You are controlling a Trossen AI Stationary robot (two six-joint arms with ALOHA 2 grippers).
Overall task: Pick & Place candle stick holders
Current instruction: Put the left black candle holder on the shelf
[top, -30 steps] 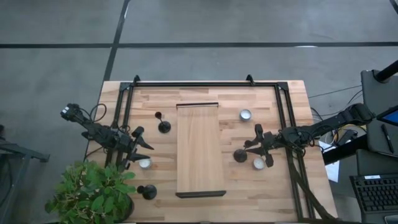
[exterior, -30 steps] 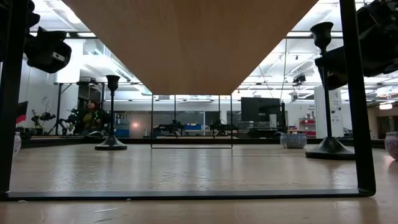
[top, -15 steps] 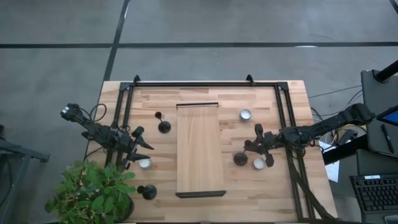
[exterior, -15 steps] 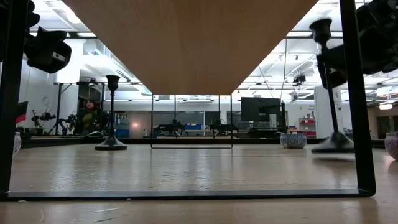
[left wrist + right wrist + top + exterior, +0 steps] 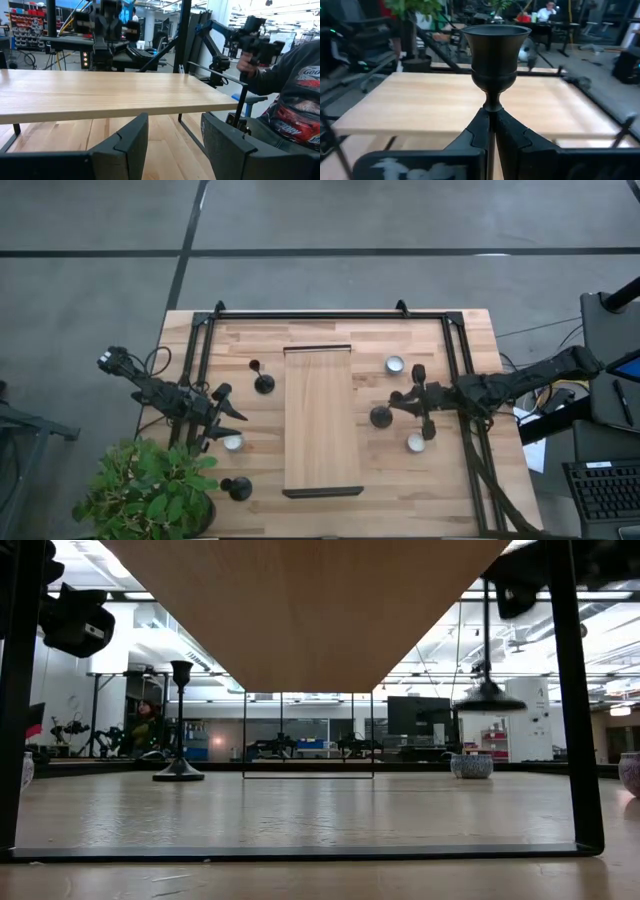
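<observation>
Three black candle stick holders show. One [image 5: 264, 384] stands on its round base left of the raised wooden shelf [image 5: 322, 420], and it also shows in the low view [image 5: 180, 720]. One [image 5: 238, 489] stands near the table's near-left corner. The third [image 5: 381, 417] is in my right gripper [image 5: 398, 401], right of the shelf, and its base [image 5: 487, 698] hangs above the table. My left gripper [image 5: 238, 416] is open and empty left of the shelf, its fingers [image 5: 125, 142] facing the shelf's edge. My right gripper pinches the holder's thin stem [image 5: 492, 107] just under the cup [image 5: 495, 45], between its two fingers. The fingers lie level and come from the table's right side, across the stem. The holder stands about upright in the hold, its base lifted clear of the table.
Three white tealights lie on the table: one far right of the shelf [image 5: 395, 364], one under my right arm [image 5: 416, 443], one by my left gripper [image 5: 233, 443]. A black frame [image 5: 330, 315] borders the table. A potted plant [image 5: 150, 490] stands at the near-left corner. A person [image 5: 295, 90] sits beyond.
My right gripper has risen and gone a little toward the table's far edge, after shutting on the holder. The holder, which stood on the table, tipped and then came up clear of it.
</observation>
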